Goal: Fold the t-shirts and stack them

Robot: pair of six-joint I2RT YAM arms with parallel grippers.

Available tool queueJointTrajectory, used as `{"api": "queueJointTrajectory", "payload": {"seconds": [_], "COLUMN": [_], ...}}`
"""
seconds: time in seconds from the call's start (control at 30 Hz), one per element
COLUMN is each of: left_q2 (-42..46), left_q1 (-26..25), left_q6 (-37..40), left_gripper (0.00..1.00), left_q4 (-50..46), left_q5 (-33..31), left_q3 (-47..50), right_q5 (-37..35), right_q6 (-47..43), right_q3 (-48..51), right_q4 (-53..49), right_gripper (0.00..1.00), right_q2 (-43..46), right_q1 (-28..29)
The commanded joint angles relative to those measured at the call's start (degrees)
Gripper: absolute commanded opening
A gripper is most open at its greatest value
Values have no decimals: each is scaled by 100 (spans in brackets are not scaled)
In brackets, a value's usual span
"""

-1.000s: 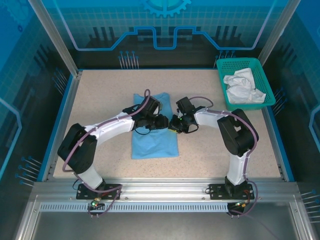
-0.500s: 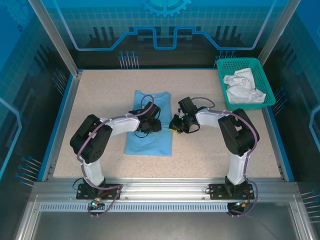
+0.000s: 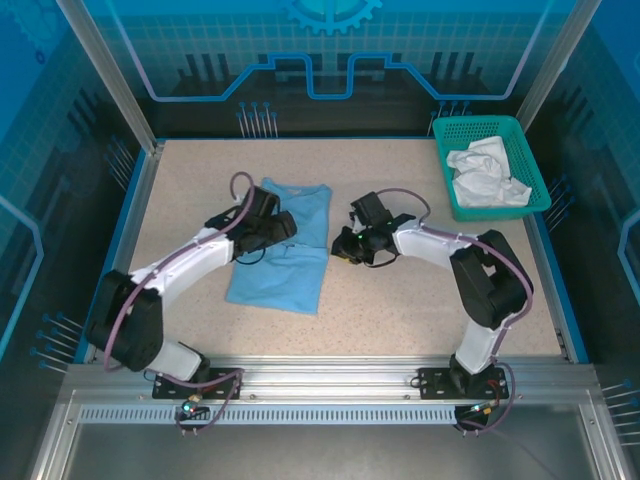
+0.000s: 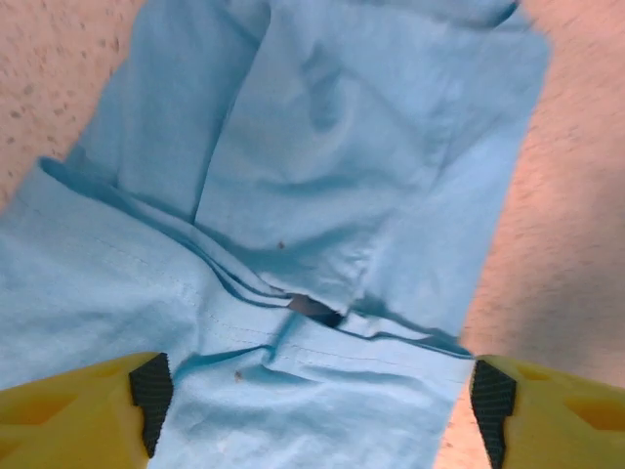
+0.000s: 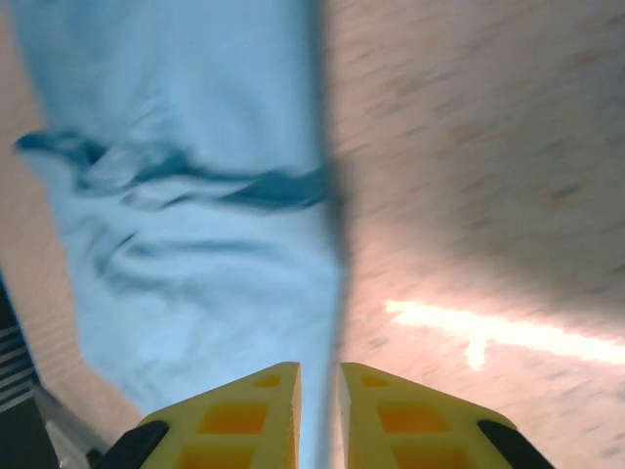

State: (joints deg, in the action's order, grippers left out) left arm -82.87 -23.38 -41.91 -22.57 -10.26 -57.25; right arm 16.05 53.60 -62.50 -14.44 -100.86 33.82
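The light blue t-shirt (image 3: 290, 255) lies folded lengthwise on the table (image 3: 400, 300), the left gripper (image 4: 312, 391) above it with jaws spread wide and empty, the right gripper (image 5: 319, 386) nearly closed, empty just off its right edge, and the white t-shirt (image 3: 485, 172) crumpled in the teal basket (image 3: 480, 121) at the far right corner.

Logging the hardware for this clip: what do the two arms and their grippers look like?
Both the left arm and right arm have white links between bulky black joints, with a purple cable looping along each. The left gripper and right gripper carry chunky yellow fingers; the left's have black pads.
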Motion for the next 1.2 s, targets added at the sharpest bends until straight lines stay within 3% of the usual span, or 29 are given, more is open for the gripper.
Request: {"api": "queueJointTrajectory", "payload": {"seconds": [0.0, 0.17, 0.4, 0.5, 0.6, 0.83, 0.93, 1.07, 1.17], "left_q2": [417, 904, 994, 905, 1047, 1718, 2368, 3075, 3101], "left_q1": [336, 361, 491, 541, 752, 967, 966, 958, 919], "left_q6": [63, 60, -425, -556, -835, -1100, -1127, -840, -393], "left_gripper": [67, 45, 43, 42, 48, 49, 60, 75, 74], "left_q4": [-303, -161, 383, 102, 151, -44, -389, -1053, -1134], "left_q5": [663, 1156, 1676, 1360, 1163, 1138, 957, 608, 951], "left_q3": [510, 1376, 2565, 2723, 3109, 3440, 3408, 2988, 2491], "right_q5": [-214, -455, -506, -634, -814, -1168, -1225, -1615, -1921], "right_q6": [308, 913, 1537, 1628, 1801, 1920, 1898, 1879, 1820], "right_q3": [-23, -26, 54, 139, 595, 1551, 1635, 1539, 1248], "right_q4": [119, 522, 894, 622, 617, 477, 296, -243, -586], "right_gripper": [20, 20, 19, 19, 19, 21, 21, 23, 27], "right_q2": [204, -53, -734, -888, -758, -77, 148, 861, 1328], "right_q1": [742, 1626, 2313, 2378, 2350, 2271, 2226, 2240, 2269]}}
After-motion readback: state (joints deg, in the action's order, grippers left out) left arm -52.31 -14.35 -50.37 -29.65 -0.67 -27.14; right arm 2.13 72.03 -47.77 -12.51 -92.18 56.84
